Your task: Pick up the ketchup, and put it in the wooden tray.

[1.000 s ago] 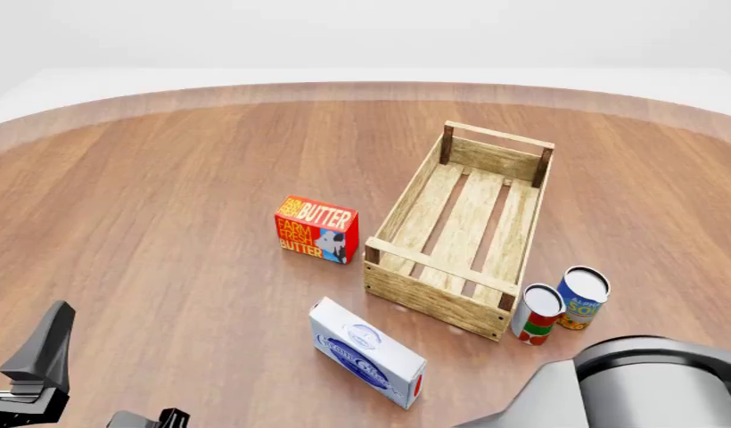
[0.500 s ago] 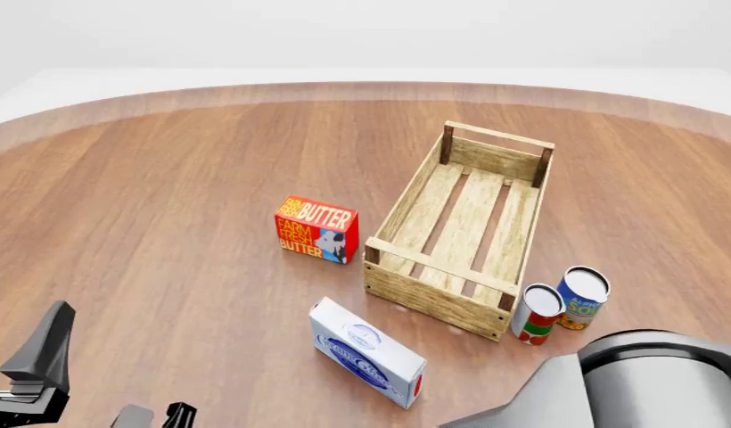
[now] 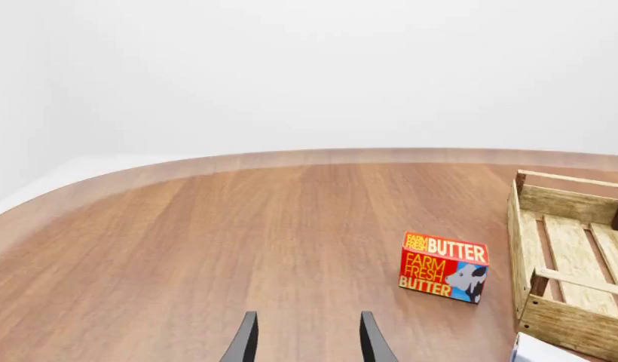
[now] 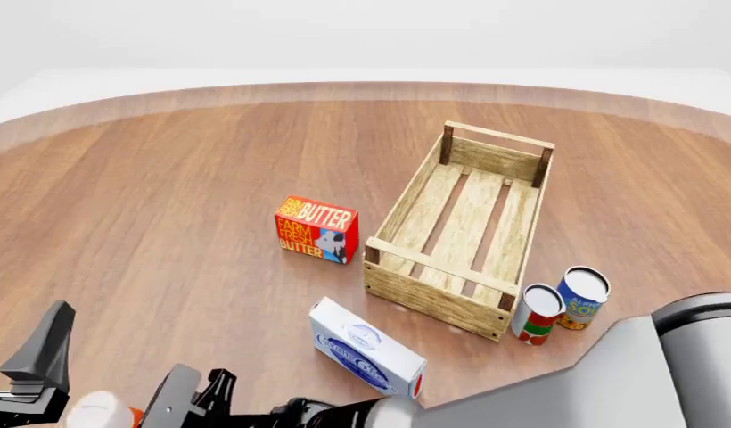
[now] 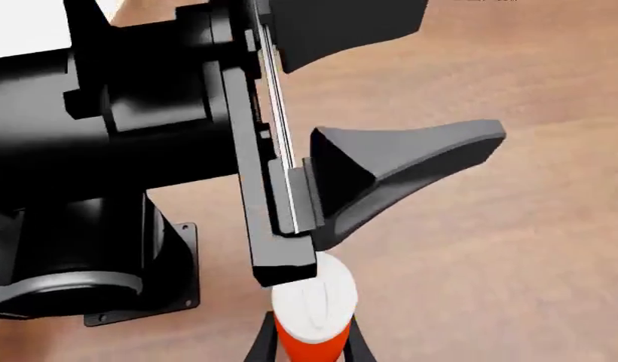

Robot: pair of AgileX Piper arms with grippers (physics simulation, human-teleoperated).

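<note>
Ketchup [image 5: 311,317] now in right claw [image 5: 307,348], lifted

White-capped ketchup [image 5: 311,317] upright, wooden tray [image 4: 464,234] apart.

Wooden table [image 4: 163,178] bearing wooden tray [image 4: 404,203], butter box [image 4: 316,229], cans [image 4: 561,304]

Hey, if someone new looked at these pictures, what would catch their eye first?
Probably the long wooden tray right of centre on the table, with nothing in it, and the bright butter box just to its left. Then the right arm sweeping across the near edge, its end effector straddling the ketchup at the near left corner, while the left end effector hangs open over bare wood.
</note>
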